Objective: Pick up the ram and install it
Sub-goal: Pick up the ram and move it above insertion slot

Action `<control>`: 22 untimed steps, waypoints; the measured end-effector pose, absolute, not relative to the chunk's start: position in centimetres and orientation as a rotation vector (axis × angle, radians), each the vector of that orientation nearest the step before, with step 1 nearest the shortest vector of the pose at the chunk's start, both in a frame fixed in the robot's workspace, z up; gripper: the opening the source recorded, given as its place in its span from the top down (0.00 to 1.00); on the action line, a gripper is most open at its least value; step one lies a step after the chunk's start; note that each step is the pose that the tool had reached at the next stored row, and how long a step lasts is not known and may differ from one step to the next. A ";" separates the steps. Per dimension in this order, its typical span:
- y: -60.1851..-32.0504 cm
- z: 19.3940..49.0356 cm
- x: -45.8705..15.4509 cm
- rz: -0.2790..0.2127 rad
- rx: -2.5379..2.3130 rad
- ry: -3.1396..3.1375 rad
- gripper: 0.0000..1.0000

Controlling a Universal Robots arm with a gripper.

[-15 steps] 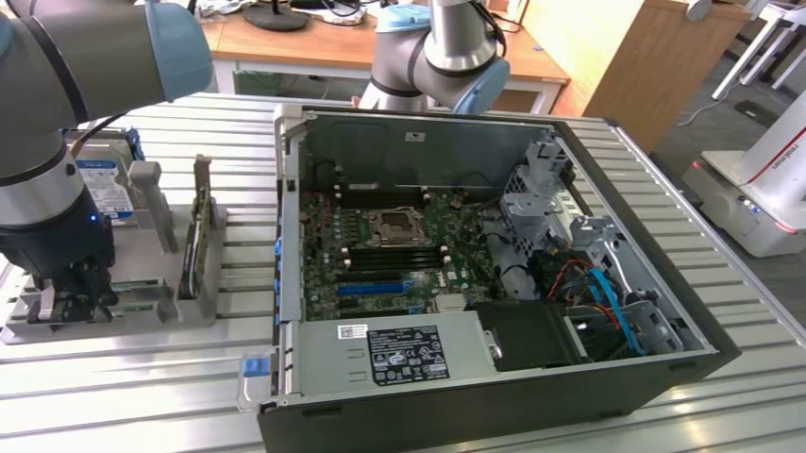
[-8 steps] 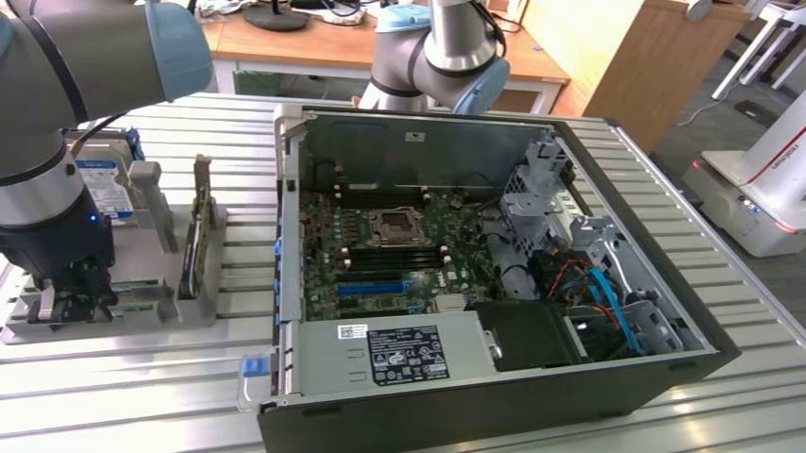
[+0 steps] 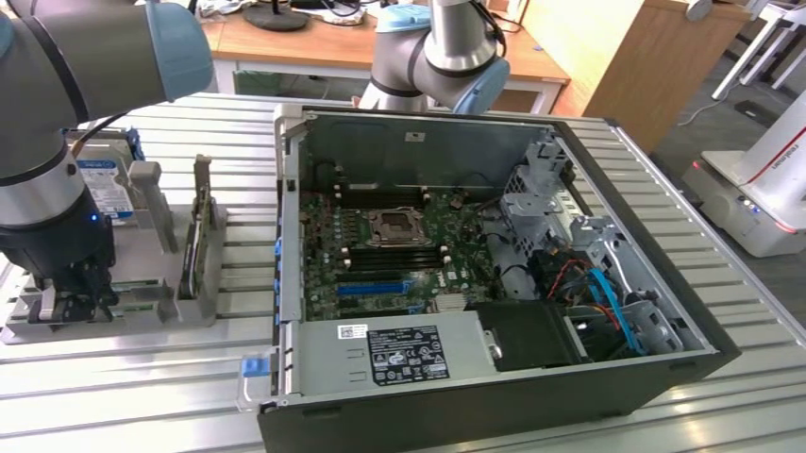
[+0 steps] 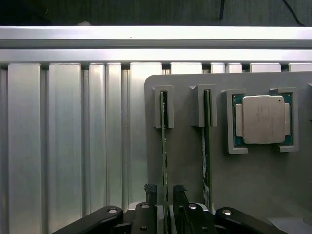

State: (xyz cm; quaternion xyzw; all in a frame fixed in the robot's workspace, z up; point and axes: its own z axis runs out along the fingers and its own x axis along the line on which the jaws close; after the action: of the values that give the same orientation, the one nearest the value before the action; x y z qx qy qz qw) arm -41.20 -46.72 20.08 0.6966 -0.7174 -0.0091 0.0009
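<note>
Hand (image 4: 165, 192) at the ram (image 4: 164, 146) — on edge in gray tray (image 4: 185, 151).

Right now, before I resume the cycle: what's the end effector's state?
End effector: closed on the ram stick, which stands on edge in the grey holder.

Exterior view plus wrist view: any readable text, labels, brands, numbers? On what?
None legible.
Black label on power supply: print too small to read.
White sticker beside it: too small.
Hard drive blue-white label: unreadable.
CPU chip lid: faint marks, unreadable.
Red lettering on white machine, exterior view's right: unreadable.
</note>
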 end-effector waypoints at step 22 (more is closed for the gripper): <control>-46.7 20.1 -41.1 -0.030 2.188 -2.253 0.88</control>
State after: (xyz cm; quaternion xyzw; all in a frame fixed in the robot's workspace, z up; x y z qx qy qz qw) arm -41.12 -46.72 20.09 0.6965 -0.7175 -0.0096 0.0005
